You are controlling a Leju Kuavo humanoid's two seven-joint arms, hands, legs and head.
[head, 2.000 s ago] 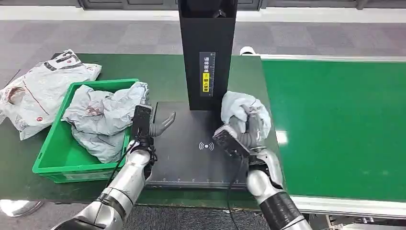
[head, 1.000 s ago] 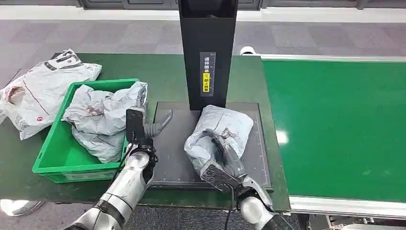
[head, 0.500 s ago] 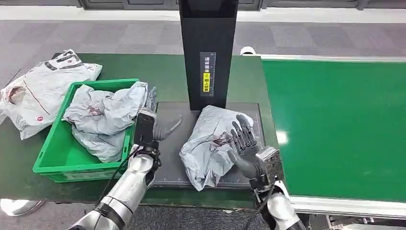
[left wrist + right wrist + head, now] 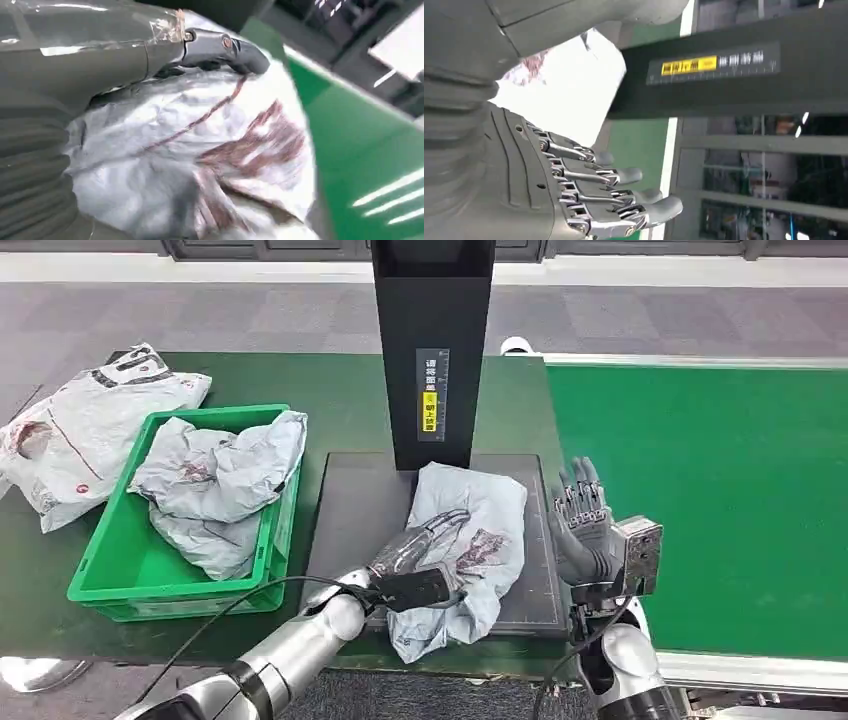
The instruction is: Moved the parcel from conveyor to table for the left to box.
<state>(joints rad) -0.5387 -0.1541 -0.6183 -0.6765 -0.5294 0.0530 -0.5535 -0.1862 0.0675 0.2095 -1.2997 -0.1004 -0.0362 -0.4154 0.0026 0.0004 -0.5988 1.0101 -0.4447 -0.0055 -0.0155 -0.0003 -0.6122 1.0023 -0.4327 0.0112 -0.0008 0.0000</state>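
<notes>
Grey plastic wraps the parcel (image 4: 468, 540), which is seen in the head view lying crumpled on the black scanning pad (image 4: 345, 510) at the centre of the frame, below the black scanner column (image 4: 433, 350). The left hand (image 4: 420, 550) is laid on the parcel's left side, fingers extended over it; whether it grips cannot be told. The right hand (image 4: 582, 520) is held upright at centre right, fingers spread, apart from the parcel. A green crate (image 4: 120, 580) of grey bags sits at left on the dark green table (image 4: 340, 390); the green conveyor (image 4: 700, 490) fills the right.

In the left wrist view, a finger (image 4: 225, 47) rests over the parcel (image 4: 200, 160).

In the right wrist view, the fingers (image 4: 624, 197) are seen apart, holding nothing.
</notes>
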